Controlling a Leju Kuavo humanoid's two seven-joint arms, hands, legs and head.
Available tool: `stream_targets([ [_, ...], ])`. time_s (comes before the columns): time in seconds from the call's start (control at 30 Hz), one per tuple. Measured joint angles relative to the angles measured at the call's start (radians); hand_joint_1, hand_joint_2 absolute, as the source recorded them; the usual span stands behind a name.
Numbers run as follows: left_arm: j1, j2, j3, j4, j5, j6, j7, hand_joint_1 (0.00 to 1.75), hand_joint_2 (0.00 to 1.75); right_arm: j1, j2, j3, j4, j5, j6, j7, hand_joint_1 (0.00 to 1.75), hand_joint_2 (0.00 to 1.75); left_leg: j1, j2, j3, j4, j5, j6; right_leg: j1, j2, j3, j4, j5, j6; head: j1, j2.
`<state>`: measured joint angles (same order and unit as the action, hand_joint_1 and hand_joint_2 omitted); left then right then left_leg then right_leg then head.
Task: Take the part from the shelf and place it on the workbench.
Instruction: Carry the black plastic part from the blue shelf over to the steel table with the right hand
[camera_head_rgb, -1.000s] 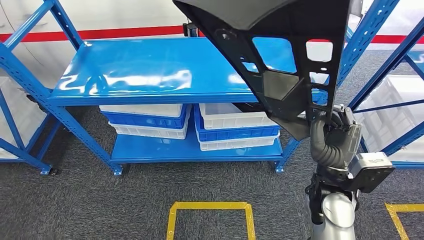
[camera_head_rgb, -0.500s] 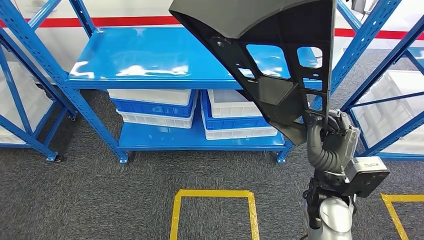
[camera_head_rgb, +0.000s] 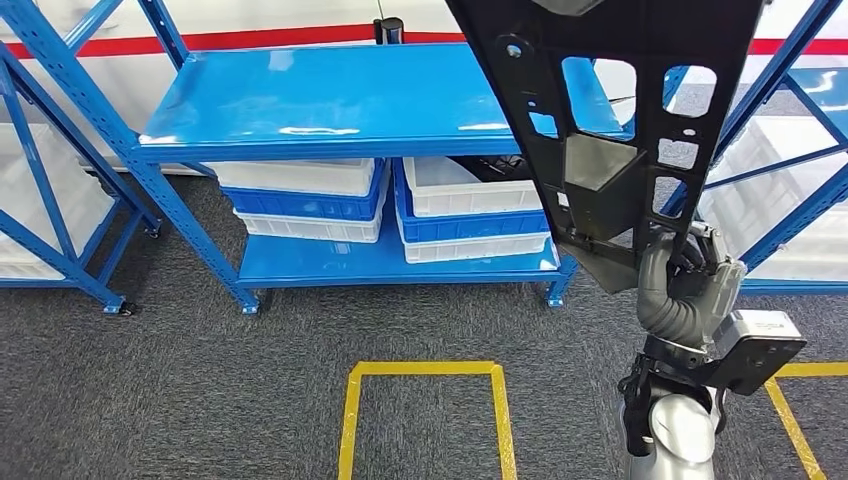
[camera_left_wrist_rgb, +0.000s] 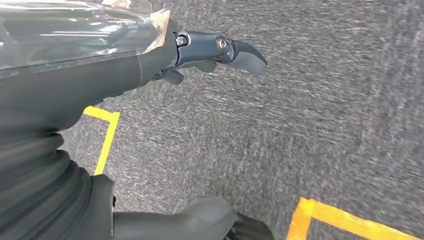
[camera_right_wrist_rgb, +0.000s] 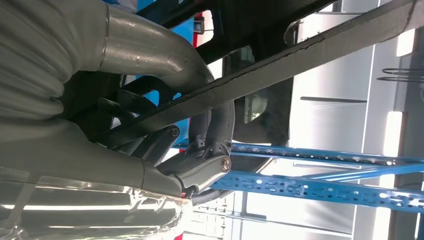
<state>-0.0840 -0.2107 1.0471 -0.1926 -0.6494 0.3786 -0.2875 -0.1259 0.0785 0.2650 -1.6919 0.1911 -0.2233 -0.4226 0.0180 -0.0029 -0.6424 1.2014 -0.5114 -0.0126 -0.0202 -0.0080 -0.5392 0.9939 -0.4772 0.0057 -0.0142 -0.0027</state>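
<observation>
right hand holds the black part up before the blue shelf

here, nearest the camera, the right hand (camera_head_rgb: 688, 285) rises on its silver arm from the bottom of the head view, its fingers (camera_head_rgb: 700, 262) wrapped around the lower edge of the part (camera_head_rgb: 610, 110). the right wrist view shows the same hold close up: the thumb and darker fingers (camera_right_wrist_rgb: 200, 172) are curled tight on a thin black rib of the part (camera_right_wrist_rgb: 280, 60), so this hand is closed on it. the part is a big black plastic panel with several cut-out windows; it is held upright in the air, tilted, its upper end running out of the top of the head view.

the left hand (camera_left_wrist_rgb: 215, 50) hangs over the grey carpet (camera_left_wrist_rgb: 325, 125) with nothing in it, its fingers stretched out and well apart from the thumb.

on the floor below lie yellow tape lines (camera_head_rgb: 425, 372) in a square outline.

further off stands the blue shelf (camera_head_rgb: 330, 95), its top board bare and shiny. on its lower board sit stacked white and blue bins (camera_head_rgb: 305, 200), two stacks side by side. the part hangs in front of the shelf's right end, apart from its boards. behind the shelf a red stripe (camera_head_rgb: 250, 40) runs along the pale wall.
</observation>
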Motion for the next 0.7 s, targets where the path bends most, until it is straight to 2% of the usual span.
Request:
stream_targets([
  [0.07,-0.001,0.000,-0.001,0.000,-0.005,-0.002,0.000,0.00,1.75,-0.001,-0.001,-0.006,0.001,0.000,-0.004,0.001,1.75,1.75,-0.001,-0.002,0.084,-0.122,0.016,0.007,0.002,-0.001,-0.018,0.014,0.005,0.008,0.001,0.000],
  [0.1,-0.001,-0.001,-0.001,0.000,-0.008,-0.004,0.000,0.00,1.75,-0.002,-0.001,-0.011,0.001,0.000,-0.007,0.002,1.75,1.75,-0.003,-0.003,0.106,-0.160,0.014,0.011,0.004,-0.001,-0.024,0.018,0.009,0.014,0.001,0.000],
  [0.13,-0.001,-0.001,-0.002,0.000,-0.011,-0.007,0.000,0.00,1.75,-0.003,-0.002,-0.015,0.001,0.000,-0.010,0.004,1.75,1.75,-0.007,-0.004,0.111,-0.175,0.010,0.015,0.005,-0.002,-0.029,0.019,0.014,0.022,0.001,0.000],
  [0.2,-0.001,-0.003,-0.002,0.000,-0.015,-0.013,0.001,0.00,1.75,-0.004,-0.003,-0.024,0.001,0.001,-0.015,0.006,1.75,1.75,-0.009,-0.002,0.103,-0.185,0.021,0.030,0.005,-0.002,-0.037,0.021,0.021,0.038,0.001,0.000],
  [0.23,-0.001,-0.004,-0.003,0.000,-0.017,-0.015,0.002,0.00,1.75,-0.005,-0.004,-0.028,0.001,0.002,-0.017,0.008,1.75,1.75,-0.009,0.000,0.098,-0.190,0.030,0.041,0.005,-0.001,-0.045,0.030,0.013,0.042,0.001,0.000],
  [0.27,-0.002,-0.005,-0.003,0.000,-0.019,-0.019,0.002,0.00,1.75,-0.006,-0.006,-0.033,0.002,0.004,-0.018,0.010,1.75,1.75,-0.008,0.003,0.092,-0.196,0.041,0.052,0.006,0.001,-0.058,0.055,-0.009,0.041,0.004,0.000],
  [0.3,-0.003,-0.005,-0.003,0.000,-0.020,-0.023,0.002,0.00,1.75,-0.006,-0.008,-0.039,0.002,0.006,-0.019,0.012,1.75,1.75,-0.006,0.005,0.083,-0.200,0.051,0.061,0.005,0.002,-0.076,0.100,-0.044,0.036,0.006,0.000],
  [0.37,-0.004,-0.004,-0.004,0.000,-0.022,-0.030,0.002,0.00,1.75,-0.005,-0.011,-0.049,0.002,0.009,-0.023,0.015,1.75,1.75,-0.008,0.006,0.059,-0.200,0.069,0.067,0.004,0.004,-0.116,0.226,-0.120,0.030,0.010,0.000],
  [0.4,-0.003,-0.004,-0.004,0.000,-0.023,-0.032,0.002,0.00,1.75,-0.003,-0.013,-0.053,0.002,0.010,-0.024,0.016,1.75,1.75,-0.009,0.007,0.046,-0.200,0.079,0.066,0.004,0.004,-0.127,0.277,-0.138,0.034,0.010,0.000],
  [0.43,-0.003,-0.005,-0.004,0.000,-0.024,-0.032,0.002,0.00,1.75,-0.002,-0.014,-0.056,0.002,0.011,-0.025,0.016,1.75,1.75,-0.009,0.008,0.033,-0.199,0.089,0.064,0.003,0.004,-0.124,0.301,-0.136,0.043,0.010,0.000],
  [0.47,-0.003,-0.005,-0.005,0.000,-0.024,-0.033,0.002,0.00,1.75,-0.001,-0.014,-0.059,0.002,0.012,-0.025,0.017,1.75,1.75,-0.009,0.008,0.020,-0.198,0.099,0.062,0.002,0.004,-0.102,0.287,-0.116,0.055,0.010,0.000],
  [0.5,-0.003,-0.006,-0.005,0.000,-0.024,-0.033,0.002,0.00,1.75,-0.001,-0.015,-0.061,0.002,0.013,-0.025,0.017,1.75,1.75,-0.008,0.008,0.008,-0.197,0.109,0.058,-0.001,0.004,-0.063,0.238,-0.087,0.065,0.010,0.000],
  [0.53,-0.003,-0.006,-0.005,0.000,-0.024,-0.033,0.002,0.00,1.75,-0.001,-0.015,-0.063,0.002,0.013,-0.025,0.017,1.75,1.75,-0.008,0.008,-0.003,-0.196,0.118,0.053,-0.004,0.004,-0.014,0.164,-0.069,0.072,0.010,0.000],
  [0.57,-0.003,-0.006,-0.006,0.000,-0.024,-0.033,0.002,0.00,1.75,-0.001,-0.015,-0.064,0.002,0.014,-0.025,0.017,1.75,1.75,-0.010,0.008,-0.012,-0.194,0.127,0.047,-0.004,0.006,0.037,0.085,-0.063,0.071,0.010,0.000],
  [0.6,-0.003,-0.006,-0.008,0.000,-0.025,-0.033,0.002,0.00,1.75,-0.001,-0.014,-0.065,0.001,0.014,-0.025,0.017,1.75,1.75,-0.012,0.007,-0.017,-0.193,0.136,0.041,-0.002,0.007,0.069,0.028,-0.066,0.066,0.009,0.000],
  [0.63,-0.003,-0.006,-0.009,0.000,-0.025,-0.033,0.002,0.00,1.75,-0.001,-0.014,-0.065,0.001,0.015,-0.026,0.017,1.75,1.75,-0.014,0.006,-0.020,-0.194,0.145,0.035,0.001,0.009,0.085,-0.005,-0.074,0.058,0.008,0.000],
  [0.67,-0.003,-0.006,-0.011,0.000,-0.026,-0.033,0.002,0.00,1.75,0.000,-0.015,-0.066,0.001,0.015,-0.026,0.017,1.75,1.75,-0.014,0.006,-0.021,-0.195,0.154,0.031,0.005,0.010,0.085,-0.014,-0.074,0.049,0.007,0.000],
  [0.7,-0.003,-0.006,-0.012,0.000,-0.027,-0.033,0.002,0.00,1.75,0.000,-0.015,-0.067,0.001,0.015,-0.026,0.017,1.75,1.75,-0.014,0.005,-0.022,-0.197,0.161,0.026,0.003,0.009,0.076,-0.011,-0.068,0.040,0.006,0.000],
])
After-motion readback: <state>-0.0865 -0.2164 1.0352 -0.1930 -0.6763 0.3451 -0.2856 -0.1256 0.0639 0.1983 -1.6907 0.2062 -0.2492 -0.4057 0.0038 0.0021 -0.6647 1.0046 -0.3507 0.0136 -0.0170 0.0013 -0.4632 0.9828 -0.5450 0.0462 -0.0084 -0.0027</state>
